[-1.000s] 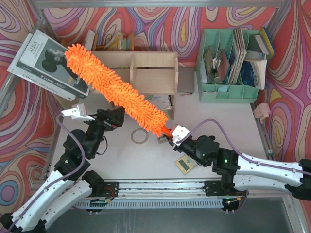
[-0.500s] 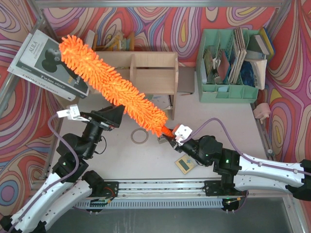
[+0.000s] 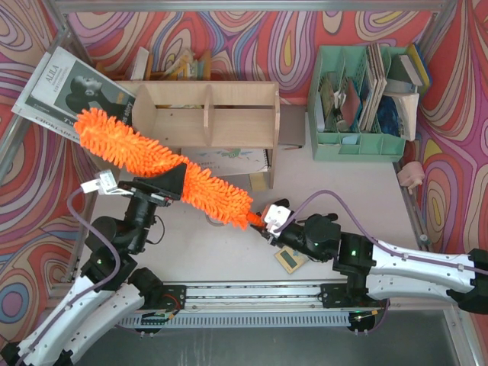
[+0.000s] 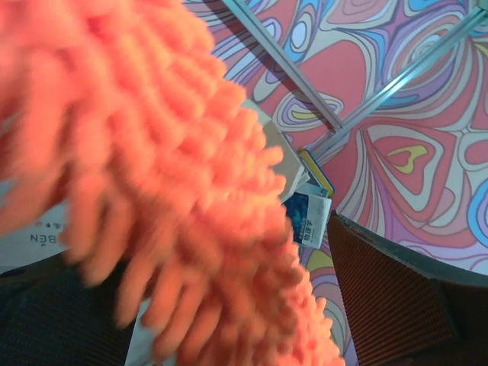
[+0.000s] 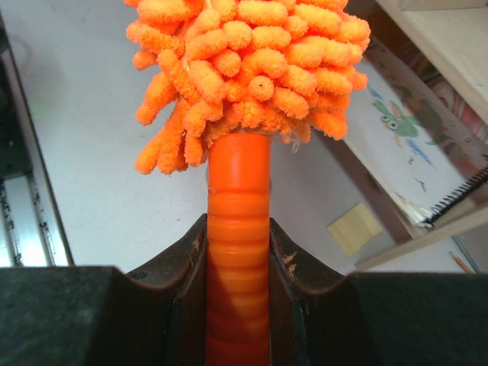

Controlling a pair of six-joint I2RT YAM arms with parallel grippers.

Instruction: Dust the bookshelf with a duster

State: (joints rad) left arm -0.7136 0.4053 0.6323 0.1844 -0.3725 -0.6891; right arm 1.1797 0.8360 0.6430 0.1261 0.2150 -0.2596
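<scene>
Duster point(image 3: 137, 149): head blurred in left wrist view, straddled by wide-parted fingers of left gripper point(image 3: 175, 181); handle clamped in right gripper point(image 3: 258, 222), before bookshelf point(image 3: 229, 114).

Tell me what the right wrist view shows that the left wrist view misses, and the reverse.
Right wrist only: the right hand shut on the duster by its smooth stick, a yellow sticky note, a spiral notebook. Left wrist only: metal frame bars and some book corners behind blurred fluff. Both: the duster's shaggy head.
</scene>
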